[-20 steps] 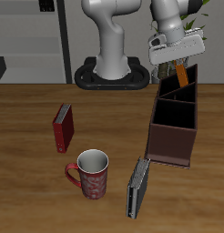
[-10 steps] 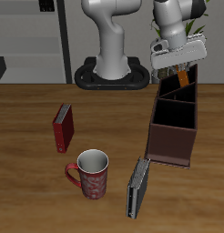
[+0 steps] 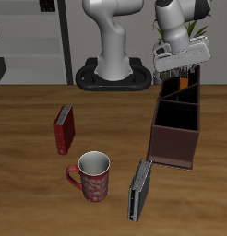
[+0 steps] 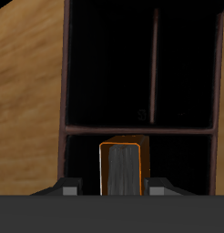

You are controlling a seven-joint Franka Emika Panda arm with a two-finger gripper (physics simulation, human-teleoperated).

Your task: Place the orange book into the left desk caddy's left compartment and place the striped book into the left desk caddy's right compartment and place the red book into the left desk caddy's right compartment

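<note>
gripper [image 3: 183, 76] at upper right of the exterior frame has let go of the orange book [image 3: 184, 80] in the compartment at the caddy [image 3: 175, 124]'s slanted end; rise straight, clear of partitions.

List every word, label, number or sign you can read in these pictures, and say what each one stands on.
None can be read.
The orange book: plain cover, no title.
The red book and the mug: only a faint pattern, no letters.
The striped book: pale stripes, no text.
The left desk caddy: bare dark walls.
</note>
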